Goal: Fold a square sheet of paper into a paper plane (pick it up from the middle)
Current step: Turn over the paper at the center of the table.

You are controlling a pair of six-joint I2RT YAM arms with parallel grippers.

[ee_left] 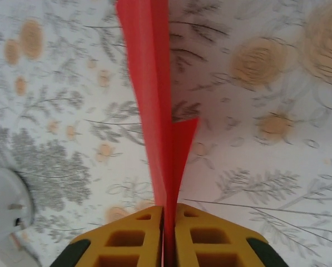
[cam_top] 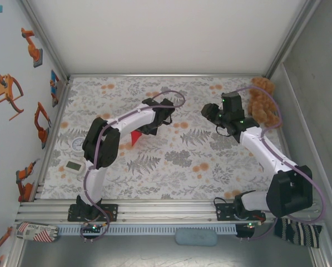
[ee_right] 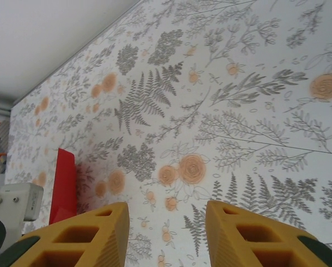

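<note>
The paper plane (ee_left: pixel 154 100) is bright red paper folded into a narrow dart, seen edge-on and running up the left wrist view from between my yellow fingers. My left gripper (ee_left: pixel 169 207) is shut on its near end. From above, the red tip (cam_top: pixel 135 137) hangs below my left gripper (cam_top: pixel 150 129) over the middle-left of the floral table. In the right wrist view the paper plane (ee_right: pixel 64 186) stands at the left edge. My right gripper (ee_right: pixel 166 208) is open with nothing between its fingers, and sits raised at the right (cam_top: pixel 211 114), apart from the paper.
A brown teddy bear (cam_top: pixel 263 103) sits in the back right corner behind the right arm. A small white gadget (cam_top: pixel 74 166) and a round dial (cam_top: pixel 78 143) lie near the table's left edge. Walls close the table's left, back and right sides.
</note>
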